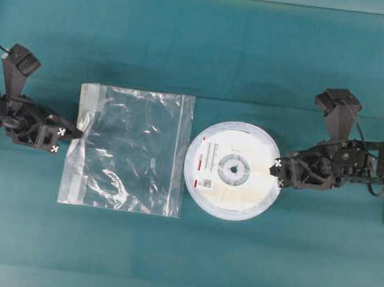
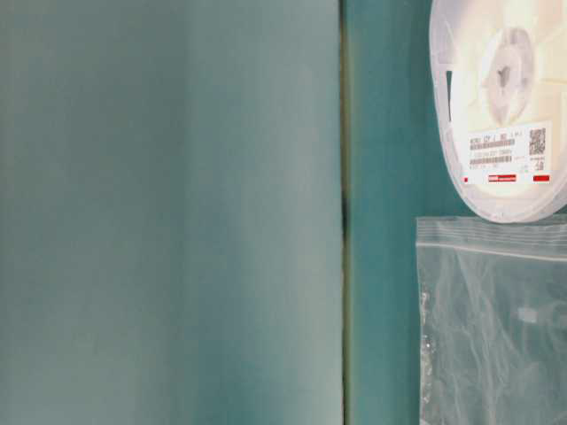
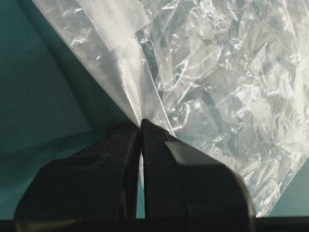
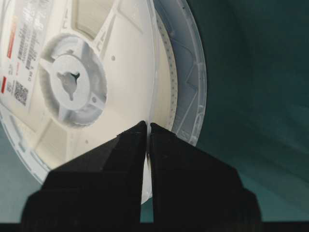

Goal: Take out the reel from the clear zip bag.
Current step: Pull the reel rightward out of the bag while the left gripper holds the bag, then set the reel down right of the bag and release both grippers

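While your left gripper (image 1: 70,140) pinches the crinkly clear zip bag (image 1: 131,150) at nine o'clock, your right gripper (image 1: 277,172) apparently clamps the flat round white reel (image 1: 232,170), outside at three o'clock.

Lighting is even and diffuse from above; shadows on the teal table (image 1: 245,278) are faint. Glare speckles the clear zip bag (image 1: 131,150) and overexposes the reel (image 2: 509,80) at upper right of the table-level view. Both wrist views show silhouetted, soft-focus fingers (image 3: 96,183).
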You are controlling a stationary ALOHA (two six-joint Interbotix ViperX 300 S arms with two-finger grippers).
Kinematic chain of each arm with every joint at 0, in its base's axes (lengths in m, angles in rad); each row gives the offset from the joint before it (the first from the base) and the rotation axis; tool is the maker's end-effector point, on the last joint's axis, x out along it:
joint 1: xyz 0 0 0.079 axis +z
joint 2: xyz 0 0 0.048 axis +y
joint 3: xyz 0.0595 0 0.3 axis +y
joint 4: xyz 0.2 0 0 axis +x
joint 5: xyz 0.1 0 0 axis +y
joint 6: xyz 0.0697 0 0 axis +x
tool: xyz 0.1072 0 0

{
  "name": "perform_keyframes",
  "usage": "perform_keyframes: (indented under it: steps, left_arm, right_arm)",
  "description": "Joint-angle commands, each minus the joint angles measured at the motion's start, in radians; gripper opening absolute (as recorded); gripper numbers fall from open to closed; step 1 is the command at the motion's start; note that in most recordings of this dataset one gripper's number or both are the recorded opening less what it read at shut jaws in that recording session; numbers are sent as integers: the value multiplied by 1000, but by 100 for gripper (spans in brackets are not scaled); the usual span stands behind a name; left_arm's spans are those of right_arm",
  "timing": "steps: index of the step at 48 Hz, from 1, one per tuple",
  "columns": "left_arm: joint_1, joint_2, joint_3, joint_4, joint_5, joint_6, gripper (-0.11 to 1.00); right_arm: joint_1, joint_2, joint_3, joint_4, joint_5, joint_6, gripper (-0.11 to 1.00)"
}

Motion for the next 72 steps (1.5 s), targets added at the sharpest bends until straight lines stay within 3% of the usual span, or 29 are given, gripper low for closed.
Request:
perform_keyframes:
  steps: [1,72]
  left_arm:
    - [-3,-3,-11,3,-3,2,1]
    - [-3,-11,-23,6,32,6,1]
  right_arm:
    - [-5,-15,3,0,2,8,5]
    - [-6,-98,69,-3,-3,25,5]
